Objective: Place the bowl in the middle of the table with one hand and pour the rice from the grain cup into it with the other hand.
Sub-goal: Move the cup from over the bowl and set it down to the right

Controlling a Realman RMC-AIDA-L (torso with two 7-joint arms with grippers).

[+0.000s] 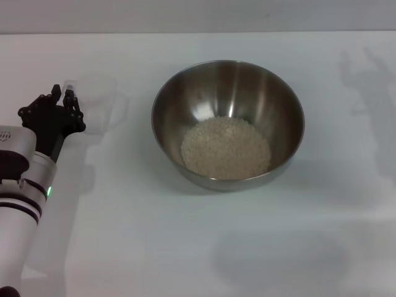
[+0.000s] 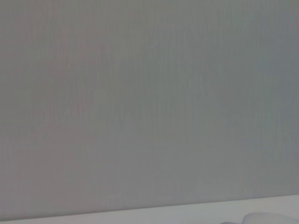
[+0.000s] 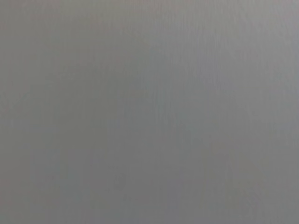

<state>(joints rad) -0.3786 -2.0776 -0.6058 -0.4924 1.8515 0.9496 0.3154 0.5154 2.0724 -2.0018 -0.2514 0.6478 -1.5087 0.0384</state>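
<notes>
The steel bowl (image 1: 228, 86) stands near the middle of the white table (image 1: 185, 247), with a heap of pale rice (image 1: 226, 148) on its bottom. The clear grain cup (image 1: 99, 99) stands upright on the table at the far left and looks empty. Its small handle (image 1: 69, 83) points toward my left gripper (image 1: 64, 94). The gripper's black fingers (image 1: 56, 93) are nearly closed on the handle, holding it. A pale curved edge, possibly the cup's rim (image 2: 271, 217), shows in the left wrist view. My right gripper is out of view.
The table's far edge (image 1: 198, 32) meets a grey wall. A shadow of the right arm (image 1: 371, 80) falls on the table at the far right. The right wrist view shows only a plain grey surface.
</notes>
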